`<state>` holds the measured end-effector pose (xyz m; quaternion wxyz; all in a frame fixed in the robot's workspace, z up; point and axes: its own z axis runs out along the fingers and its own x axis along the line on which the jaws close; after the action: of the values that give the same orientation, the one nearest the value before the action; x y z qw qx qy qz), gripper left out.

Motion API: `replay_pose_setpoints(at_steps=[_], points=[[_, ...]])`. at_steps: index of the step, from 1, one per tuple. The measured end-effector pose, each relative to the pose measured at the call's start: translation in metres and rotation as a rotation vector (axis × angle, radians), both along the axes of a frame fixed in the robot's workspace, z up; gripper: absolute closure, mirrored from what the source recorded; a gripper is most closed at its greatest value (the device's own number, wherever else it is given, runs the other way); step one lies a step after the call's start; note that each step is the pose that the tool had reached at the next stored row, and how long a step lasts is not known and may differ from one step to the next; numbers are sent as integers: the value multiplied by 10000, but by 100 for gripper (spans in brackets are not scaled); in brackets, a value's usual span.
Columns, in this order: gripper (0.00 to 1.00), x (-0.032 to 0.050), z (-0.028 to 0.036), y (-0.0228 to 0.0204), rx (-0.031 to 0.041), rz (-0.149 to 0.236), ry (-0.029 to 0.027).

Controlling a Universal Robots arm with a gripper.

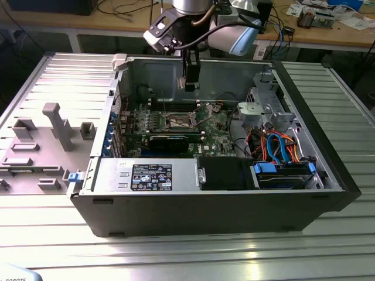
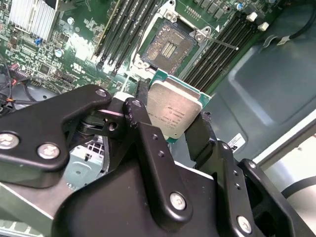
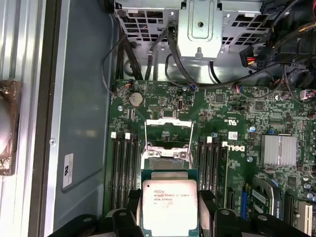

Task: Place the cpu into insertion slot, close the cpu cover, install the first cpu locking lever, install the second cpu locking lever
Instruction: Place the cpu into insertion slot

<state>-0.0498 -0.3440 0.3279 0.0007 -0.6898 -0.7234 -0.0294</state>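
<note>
— Placement of the cpu (image 3: 169, 202), is this the step in hand?
— I judge yes. The gripper (image 2: 167, 117) is closed to the width of the chip and pinches it by two opposite edges, between its black fingers (image 2: 143, 128). In the exterior view the gripper hangs above the open computer case (image 1: 205, 211), so the chip is in the air, apart from the insertion slot (image 2: 168, 47).
— And the slot, is it ready?
— It seems so. In the second wrist view its dark centre is bare. In the first wrist view the cpu cover (image 3: 169, 122) stands raised at one side of it, on the green circuit board (image 3: 232, 108). Cover and levers are not yet done.
— What does the move ask for?
— In my opinion, the chip must come square over the socket, edges parallel to the silver rim, and go down flat. A tilted corner could harm the contacts.
— How does the chip look?
— Small, flat, square. Its face is dull grey metal with fine print, and a narrow green border goes around it.
</note>
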Motion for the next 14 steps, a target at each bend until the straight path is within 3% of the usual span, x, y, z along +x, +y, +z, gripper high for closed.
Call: replay_pose_setpoints(at_steps=[7, 14], points=[[46, -7, -128, 0, 1, -74, -143], [46, -7, -135, 0, 1, -73, -149]])
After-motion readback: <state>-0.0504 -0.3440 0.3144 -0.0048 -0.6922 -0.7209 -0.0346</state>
